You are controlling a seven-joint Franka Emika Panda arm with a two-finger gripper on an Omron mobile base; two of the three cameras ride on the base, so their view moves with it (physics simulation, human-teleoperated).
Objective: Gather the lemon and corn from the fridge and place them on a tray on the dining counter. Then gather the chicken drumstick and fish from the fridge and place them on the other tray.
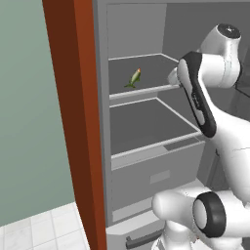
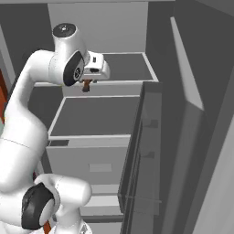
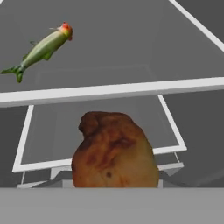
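The chicken drumstick (image 3: 114, 151) is seen low in the middle of the hand view, and it looks squeezed in the gripper (image 2: 86, 85). So the meat step seems to be under way. Next, the drumstick must be carried out of the fridge to a tray. Farther back, at the upper left, the fish (image 3: 40, 49) is lying on the upper shelf (image 3: 113, 90).
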